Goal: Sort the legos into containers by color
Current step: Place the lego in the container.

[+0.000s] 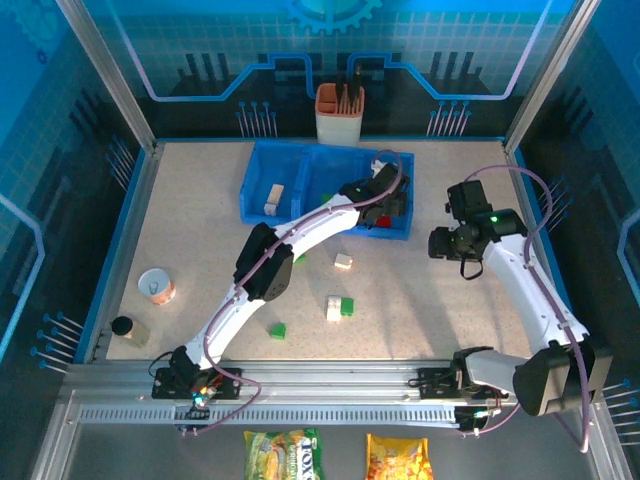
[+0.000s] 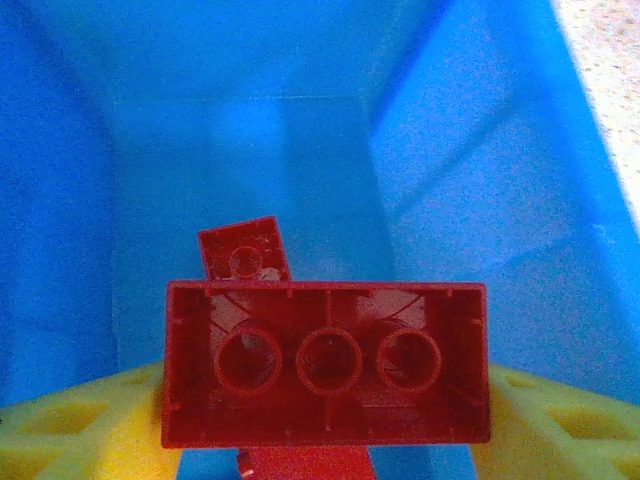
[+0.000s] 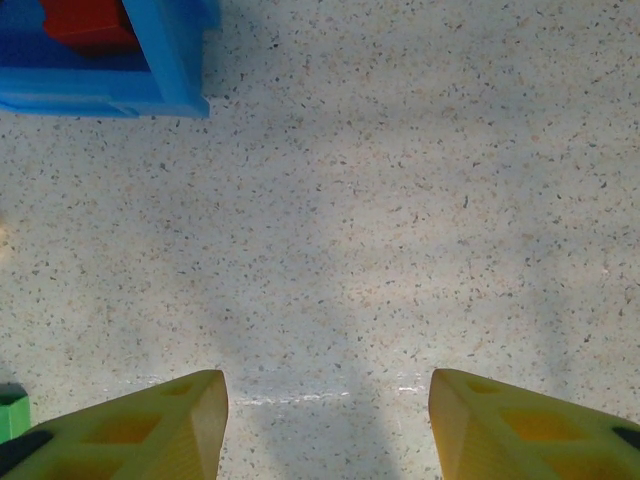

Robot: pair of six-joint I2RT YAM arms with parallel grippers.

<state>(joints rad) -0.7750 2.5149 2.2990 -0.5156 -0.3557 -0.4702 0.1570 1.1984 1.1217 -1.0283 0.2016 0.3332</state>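
Red brick [image 2: 325, 365] clamped between left fingers [image 2: 60, 430] above blue tray [image 2: 480, 150].

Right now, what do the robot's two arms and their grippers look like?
The left arm and right arm match: white curved links joined by bulky black joints, with lilac-grey cables looping alongside. A small green light glows near the right wrist. Left fingers and right fingers are yellow plastic wedges with cut-out pockets.

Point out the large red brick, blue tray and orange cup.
large red brick [image 2: 325, 365], left wrist view, its hollow underside.
blue tray [image 1: 265, 168], top view, left compartment floor.
orange cup [image 1: 340, 122], top view, white front.
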